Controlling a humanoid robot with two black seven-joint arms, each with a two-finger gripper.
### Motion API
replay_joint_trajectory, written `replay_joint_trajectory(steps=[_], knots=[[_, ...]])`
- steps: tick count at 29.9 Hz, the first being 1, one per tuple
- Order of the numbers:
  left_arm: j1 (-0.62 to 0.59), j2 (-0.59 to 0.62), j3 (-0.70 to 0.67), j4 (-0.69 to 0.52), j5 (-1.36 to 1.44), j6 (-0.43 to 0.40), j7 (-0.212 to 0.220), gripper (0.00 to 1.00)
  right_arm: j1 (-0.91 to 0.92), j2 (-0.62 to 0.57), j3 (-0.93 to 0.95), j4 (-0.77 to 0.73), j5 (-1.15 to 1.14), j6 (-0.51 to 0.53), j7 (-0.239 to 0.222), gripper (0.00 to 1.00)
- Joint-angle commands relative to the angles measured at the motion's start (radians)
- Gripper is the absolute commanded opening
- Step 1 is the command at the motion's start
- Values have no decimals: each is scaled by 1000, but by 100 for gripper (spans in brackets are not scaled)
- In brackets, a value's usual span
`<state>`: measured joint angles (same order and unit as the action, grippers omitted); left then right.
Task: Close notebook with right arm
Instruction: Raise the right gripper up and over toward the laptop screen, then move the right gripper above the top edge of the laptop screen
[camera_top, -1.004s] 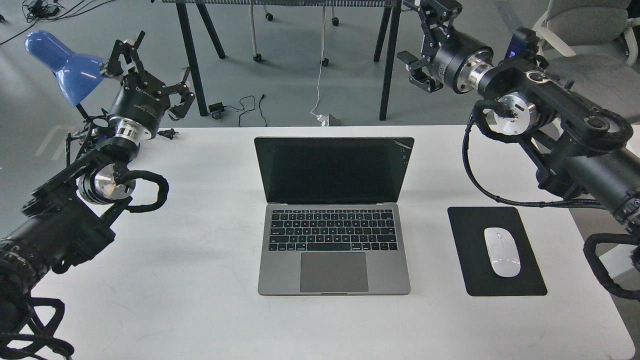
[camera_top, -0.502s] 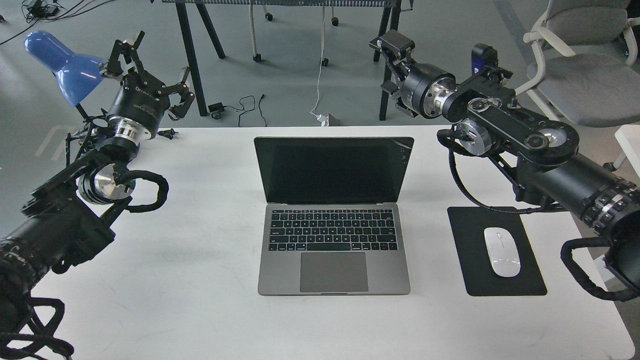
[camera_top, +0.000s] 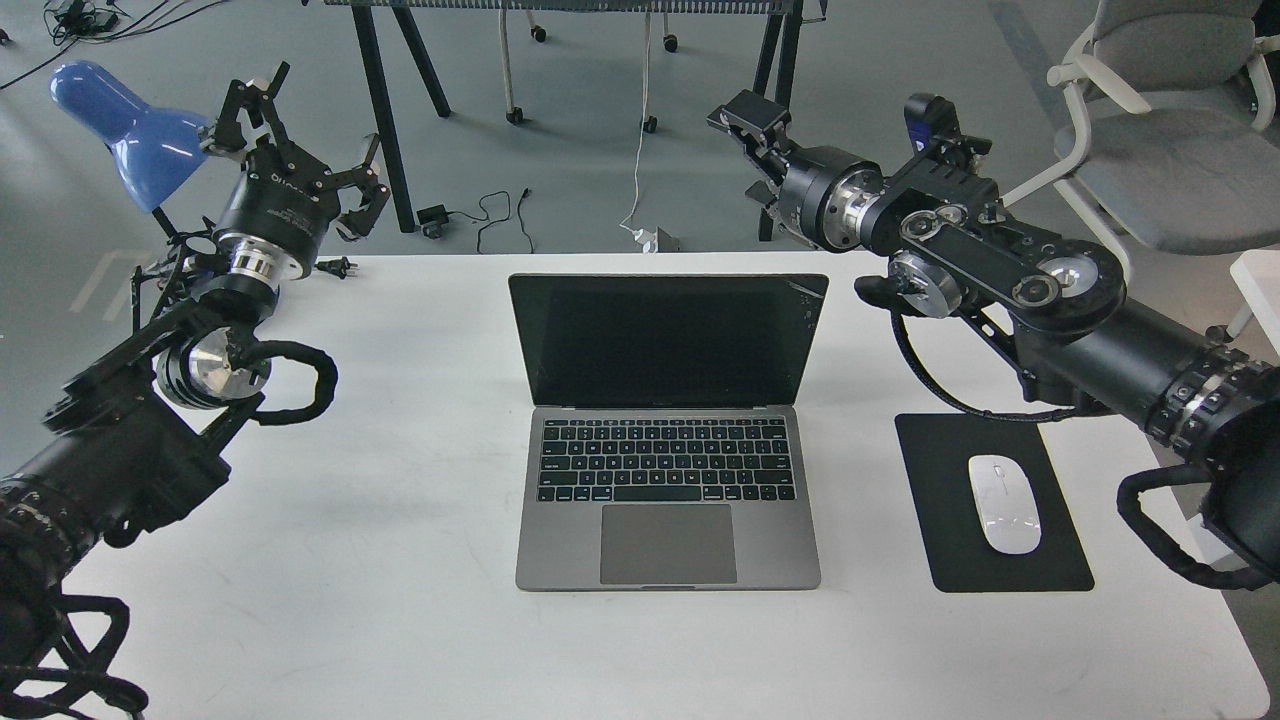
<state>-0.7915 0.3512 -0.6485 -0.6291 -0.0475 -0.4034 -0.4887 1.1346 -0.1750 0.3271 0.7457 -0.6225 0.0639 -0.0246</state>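
The notebook (camera_top: 667, 430), a slim grey laptop, stands open in the middle of the white table (camera_top: 380, 560). Its black screen (camera_top: 667, 338) is upright and faces me. My right arm (camera_top: 1010, 290) reaches in from the right. Its gripper (camera_top: 746, 150) hangs behind and above the screen's top right corner, past the table's far edge, and does not touch the lid. Its fingers look spread and empty. My left gripper (camera_top: 315, 125) is open and empty at the far left, next to the blue lamp.
A blue desk lamp (camera_top: 125, 125) stands at the far left corner. A black mouse pad (camera_top: 940, 470) with a white mouse (camera_top: 1003, 503) lies right of the notebook, under my right arm. A grey chair (camera_top: 1170, 130) and black table legs (camera_top: 775, 130) stand behind.
My right arm has swung left and down, bringing its gripper from the top right toward the back of the screen's right corner. The notebook and my left arm have not moved.
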Motion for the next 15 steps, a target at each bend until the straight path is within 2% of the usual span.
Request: replay_joint_trajectory(steps=[1,15], knots=[[0,0,0,0,0,0,0,100,1,0,-20,4,1,5,0,100],[0,0,0,0,0,0,0,100,8,-1,-57,17,6,109,0,100]])
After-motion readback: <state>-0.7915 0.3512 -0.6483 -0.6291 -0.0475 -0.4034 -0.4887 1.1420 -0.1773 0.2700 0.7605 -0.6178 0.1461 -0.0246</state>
